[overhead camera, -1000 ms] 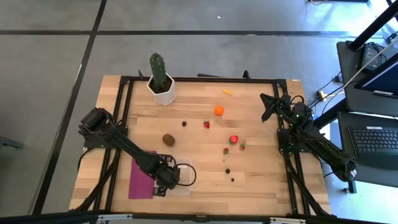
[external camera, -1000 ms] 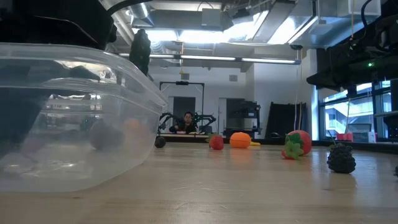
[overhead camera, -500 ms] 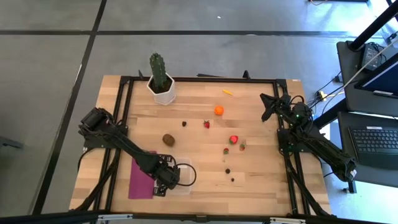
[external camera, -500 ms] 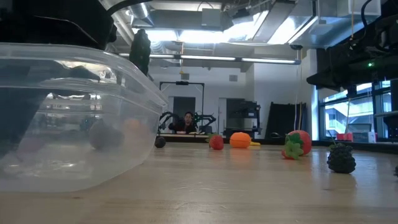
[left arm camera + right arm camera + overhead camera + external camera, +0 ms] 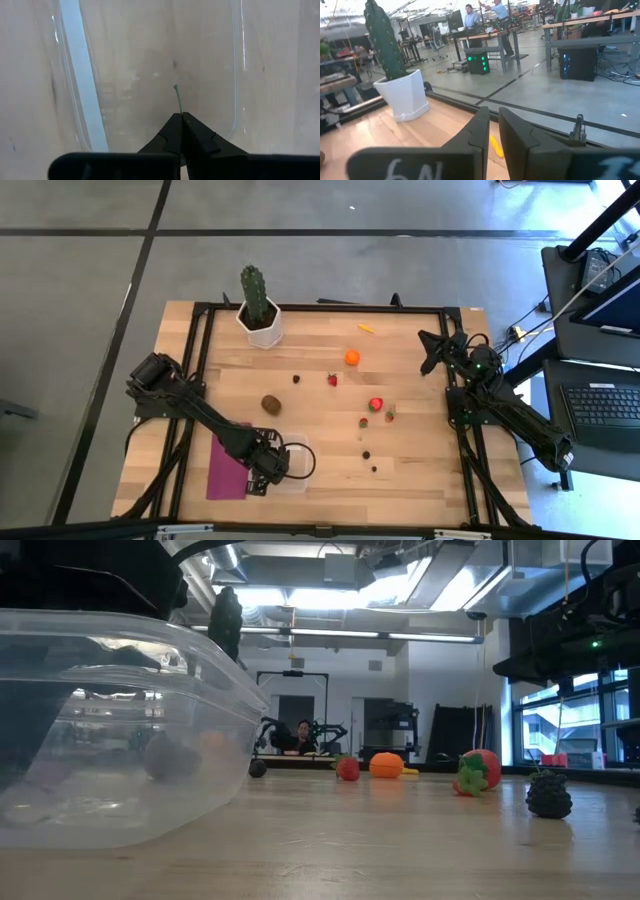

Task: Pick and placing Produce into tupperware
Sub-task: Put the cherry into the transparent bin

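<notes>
The clear tupperware (image 5: 303, 463) stands near the table's front edge, and the low view shows its wall (image 5: 215, 700) close up. My left gripper (image 5: 268, 471) points down over its left part, shut, with a thin green stem (image 5: 178, 100) sticking out past the fingertips above the tub's floor (image 5: 150, 60). The produce lies loose on the wood: a kiwi (image 5: 271, 404), an orange ball (image 5: 352, 357), strawberries (image 5: 376, 404), dark berries (image 5: 366, 453) and a yellow piece (image 5: 367, 329). My right gripper (image 5: 428, 348) waits at the far right, level, with nothing in it. My left gripper pinches a thin green stem (image 5: 179, 109) between its two fingertips, coming from above and pointing down into the tub. The stem's free end sticks out past the tips. What the stem belongs to is hidden between the fingers.
A magenta rectangle (image 5: 226, 470) lies left of the tub, under my left arm. A cactus in a white pot (image 5: 258, 305) stands at the far left. A dark frame (image 5: 320, 307) runs around the table. People are at work in the room behind (image 5: 470, 15).
</notes>
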Controlling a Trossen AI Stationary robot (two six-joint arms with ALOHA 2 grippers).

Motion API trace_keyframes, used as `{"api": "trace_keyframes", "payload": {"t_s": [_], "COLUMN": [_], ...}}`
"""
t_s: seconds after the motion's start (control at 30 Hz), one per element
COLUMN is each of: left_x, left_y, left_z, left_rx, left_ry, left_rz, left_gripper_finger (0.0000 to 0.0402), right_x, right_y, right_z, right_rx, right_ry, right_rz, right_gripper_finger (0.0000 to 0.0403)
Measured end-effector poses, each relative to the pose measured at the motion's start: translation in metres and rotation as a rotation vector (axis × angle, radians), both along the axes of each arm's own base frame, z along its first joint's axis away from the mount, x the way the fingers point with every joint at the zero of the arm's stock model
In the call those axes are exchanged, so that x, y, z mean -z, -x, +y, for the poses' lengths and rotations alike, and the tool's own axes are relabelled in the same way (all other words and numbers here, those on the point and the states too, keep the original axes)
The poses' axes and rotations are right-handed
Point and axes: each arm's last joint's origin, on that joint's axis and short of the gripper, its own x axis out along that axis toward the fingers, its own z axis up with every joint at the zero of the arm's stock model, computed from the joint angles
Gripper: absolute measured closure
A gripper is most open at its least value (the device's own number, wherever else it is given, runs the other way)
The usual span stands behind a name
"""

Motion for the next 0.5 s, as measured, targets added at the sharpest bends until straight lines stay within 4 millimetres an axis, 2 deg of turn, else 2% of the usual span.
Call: {"api": "trace_keyframes", "payload": {"t_s": [0.3, 0.5], "left_x": [0.0000, 0.0000], "left_y": [-0.0004, -0.0004], "left_z": [0.0006, 0.0006], "left_rx": [-0.002, -0.002], "left_ry": [0.000, 0.000], "left_rz": [0.000, 0.000], "left_gripper_finger": [0.0384, 0.0394], "right_x": [0.0000, 0.0000], "right_y": [0.0000, 0.0000], "right_z": [0.0000, 0.0000], "right_rx": [0.000, 0.000], "right_ry": [0.001, 0.001], "right_rz": [0.002, 0.001], "right_gripper_finger": [0.0357, 0.0357]}}
